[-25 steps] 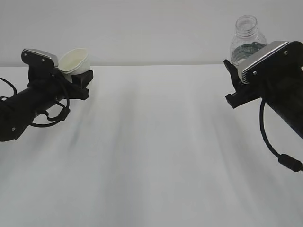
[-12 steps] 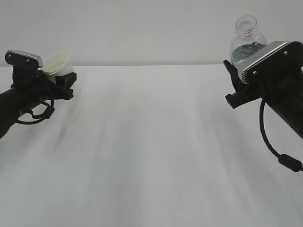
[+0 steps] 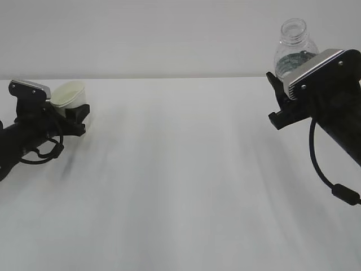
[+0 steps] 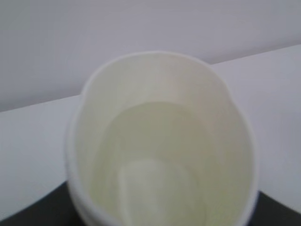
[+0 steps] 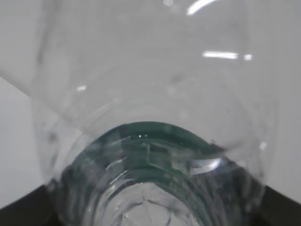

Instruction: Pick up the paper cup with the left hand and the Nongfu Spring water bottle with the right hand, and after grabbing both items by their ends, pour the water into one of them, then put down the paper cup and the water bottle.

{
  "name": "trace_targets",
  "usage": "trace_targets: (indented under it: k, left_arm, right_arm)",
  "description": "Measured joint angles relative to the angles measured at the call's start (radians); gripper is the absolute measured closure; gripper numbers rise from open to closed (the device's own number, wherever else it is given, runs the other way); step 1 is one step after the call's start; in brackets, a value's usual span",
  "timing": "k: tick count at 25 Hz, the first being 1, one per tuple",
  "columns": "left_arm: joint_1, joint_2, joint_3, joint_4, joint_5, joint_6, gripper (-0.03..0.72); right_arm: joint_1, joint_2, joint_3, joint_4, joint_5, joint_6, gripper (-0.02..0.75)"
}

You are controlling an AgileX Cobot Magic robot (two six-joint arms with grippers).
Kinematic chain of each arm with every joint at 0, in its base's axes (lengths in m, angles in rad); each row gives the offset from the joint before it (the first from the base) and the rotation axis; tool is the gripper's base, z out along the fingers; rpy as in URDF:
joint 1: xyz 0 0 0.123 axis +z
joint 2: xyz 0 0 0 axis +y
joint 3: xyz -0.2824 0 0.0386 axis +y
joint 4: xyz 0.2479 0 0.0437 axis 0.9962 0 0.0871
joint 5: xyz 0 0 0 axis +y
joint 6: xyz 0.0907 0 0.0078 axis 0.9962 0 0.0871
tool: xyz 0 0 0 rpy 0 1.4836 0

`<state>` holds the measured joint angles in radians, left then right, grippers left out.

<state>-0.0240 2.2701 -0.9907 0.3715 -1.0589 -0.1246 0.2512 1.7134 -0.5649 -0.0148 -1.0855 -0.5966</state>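
The table (image 3: 180,186) is white and bare between the arms. At three o'clock the right tool (image 3: 280,101) grips the Nongfu Spring water bottle (image 3: 293,48) upright, aloft. At nine o'clock the left tool (image 3: 72,110) clasps the paper cup (image 3: 70,94) low, near the table — likely being put down, pouring apparently done. Only the left wrist view shows a liquid line inside the cup.

Setting: a bare test bench, most likely a robotics lab.
Table (image 3: 180,186): plain white, featureless surface that fills the exterior view.
Wall (image 3: 169,34): blank pale grey, directly behind the table's far edge.
Equipment: a black robot arm (image 3: 22,138) over the table's left side and another (image 3: 333,96) over its right side, each trailing loose black cables.
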Motion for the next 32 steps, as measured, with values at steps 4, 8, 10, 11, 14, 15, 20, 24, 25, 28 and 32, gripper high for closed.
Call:
trace_targets:
  k: [4, 8, 10, 11, 14, 15, 20, 24, 25, 28, 32]
  left_arm:
    - [0.002, 0.041, 0.000, 0.000, -0.022, 0.013, 0.286]
    - [0.002, 0.080, -0.002, 0.000, -0.069, 0.026, 0.286]
    - [0.002, 0.091, -0.004, 0.000, -0.090, 0.036, 0.286]
    - [0.002, 0.098, -0.006, 0.000, -0.100, 0.042, 0.286]
    - [0.002, 0.101, -0.006, -0.002, -0.112, 0.046, 0.286]
    - [0.002, 0.101, -0.006, -0.002, -0.112, 0.047, 0.284]
    - [0.002, 0.102, -0.006, -0.002, -0.106, 0.048, 0.171]
    - [0.002, 0.114, -0.006, -0.006, -0.100, 0.049, 0.066]
    - [0.002, 0.115, -0.006, -0.008, -0.100, 0.049, 0.058]
    - [0.002, 0.117, -0.006, -0.012, -0.098, 0.049, 0.052]
    - [0.002, 0.117, -0.006, -0.014, -0.098, 0.050, 0.053]
  right_arm:
    - [0.000, 0.000, 0.000, 0.000, 0.002, 0.000, 0.244]
    - [0.000, 0.000, 0.000, 0.000, 0.017, 0.000, 0.245]
    - [0.000, 0.000, 0.000, 0.000, 0.016, 0.001, 0.244]
    - [0.000, 0.000, 0.000, 0.000, 0.018, 0.001, 0.244]
    - [0.000, 0.000, 0.000, 0.000, 0.018, 0.001, 0.245]
    - [0.000, 0.000, 0.000, 0.000, 0.020, 0.001, 0.245]
    - [0.000, 0.000, 0.000, 0.000, 0.020, 0.001, 0.245]
    - [0.000, 0.000, 0.000, 0.000, 0.021, 0.002, 0.244]
    - [0.000, 0.000, 0.000, 0.000, 0.021, 0.002, 0.244]
    - [0.000, 0.000, 0.000, 0.000, 0.022, 0.002, 0.245]
    - [0.000, 0.000, 0.000, 0.000, 0.022, 0.002, 0.245]
